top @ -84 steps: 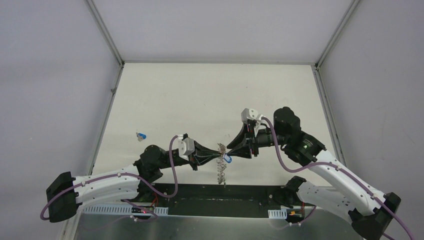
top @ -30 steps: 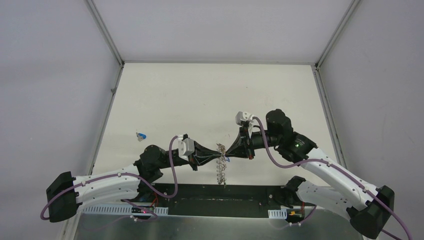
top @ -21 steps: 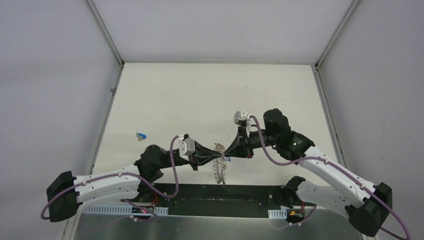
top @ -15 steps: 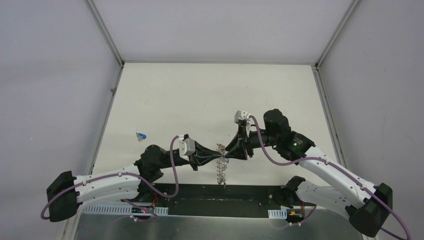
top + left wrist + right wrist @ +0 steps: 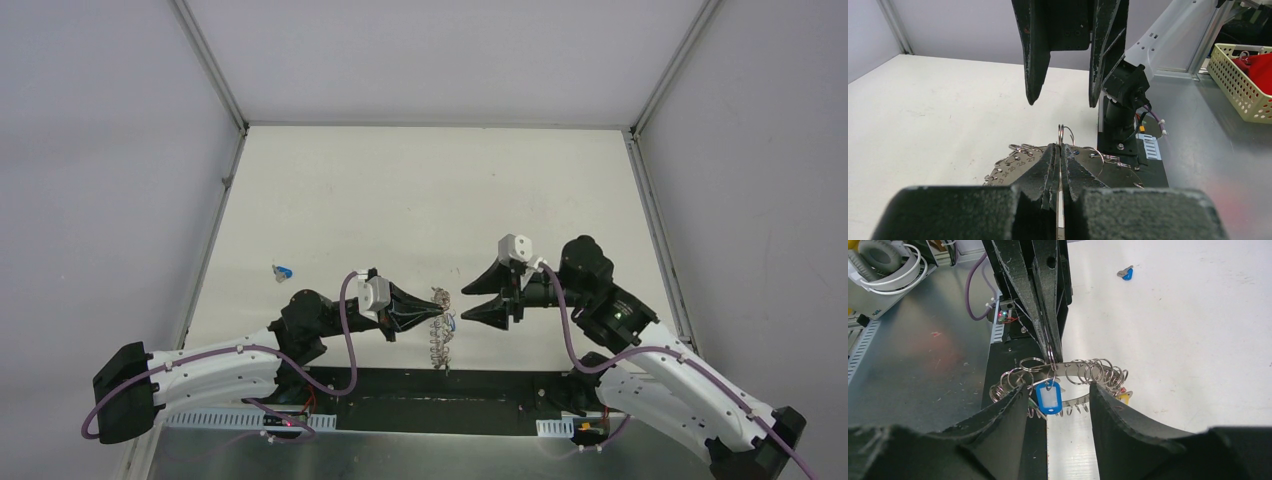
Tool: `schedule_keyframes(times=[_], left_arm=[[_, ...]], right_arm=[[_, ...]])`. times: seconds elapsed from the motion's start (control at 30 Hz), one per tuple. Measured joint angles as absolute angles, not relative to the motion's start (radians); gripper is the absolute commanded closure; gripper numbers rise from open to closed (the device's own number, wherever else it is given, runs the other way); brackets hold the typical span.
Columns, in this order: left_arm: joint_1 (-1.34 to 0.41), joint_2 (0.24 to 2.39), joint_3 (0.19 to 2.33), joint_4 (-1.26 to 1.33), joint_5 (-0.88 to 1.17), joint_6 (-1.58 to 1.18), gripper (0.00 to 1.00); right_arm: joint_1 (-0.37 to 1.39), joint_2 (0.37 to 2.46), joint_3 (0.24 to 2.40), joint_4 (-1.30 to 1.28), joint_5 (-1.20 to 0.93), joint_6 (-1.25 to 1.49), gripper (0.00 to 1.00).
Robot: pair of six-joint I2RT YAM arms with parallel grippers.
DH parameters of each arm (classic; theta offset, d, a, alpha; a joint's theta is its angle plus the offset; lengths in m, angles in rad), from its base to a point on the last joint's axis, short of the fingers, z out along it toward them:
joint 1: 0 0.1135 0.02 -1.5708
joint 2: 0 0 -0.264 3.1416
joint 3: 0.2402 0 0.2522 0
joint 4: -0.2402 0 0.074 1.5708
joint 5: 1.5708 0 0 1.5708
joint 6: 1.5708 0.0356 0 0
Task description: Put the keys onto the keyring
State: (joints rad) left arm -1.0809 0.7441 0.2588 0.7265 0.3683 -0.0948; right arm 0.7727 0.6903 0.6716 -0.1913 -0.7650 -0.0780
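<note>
My left gripper is shut on one wire loop of the keyring, which hangs below it above the table's near edge. The left wrist view shows the pads pressed together on that loop, with the numbered ring beyond. A blue-tagged key dangles from a loop on the keyring, and a yellow tag hangs on its right. My right gripper stands open just right of the ring, touching nothing; its fingers flank the blue tag. Another blue key lies on the table at the left.
The white table is walled on three sides. A black base plate and metal shelf run along the near edge. Off the table, the wrist views show a yellow basket and headphones.
My right gripper has opened and drawn back to the right, off the ring. The blue-tagged key stays hanging on the keyring. The left arm has held still.
</note>
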Motion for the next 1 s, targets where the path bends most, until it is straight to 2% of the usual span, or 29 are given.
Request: schedule_keyframes(times=[0.4, 0.83, 1.0], left_arm=[[-1.081, 0.745, 0.259, 0.727, 0.368, -0.097, 1.0], [-1.081, 0.745, 0.259, 0.727, 0.368, -0.111, 1.0], [-1.081, 0.745, 0.259, 0.727, 0.368, -0.114, 1.0]], right_arm=[[0.773, 0.8, 0.655, -0.007, -0.844, 0.014, 0.68], [0.783, 0.846, 0.601, 0.11, -0.88, 0.117, 0.71], [0.786, 0.867, 0.594, 0.127, -0.885, 0.139, 0.84]])
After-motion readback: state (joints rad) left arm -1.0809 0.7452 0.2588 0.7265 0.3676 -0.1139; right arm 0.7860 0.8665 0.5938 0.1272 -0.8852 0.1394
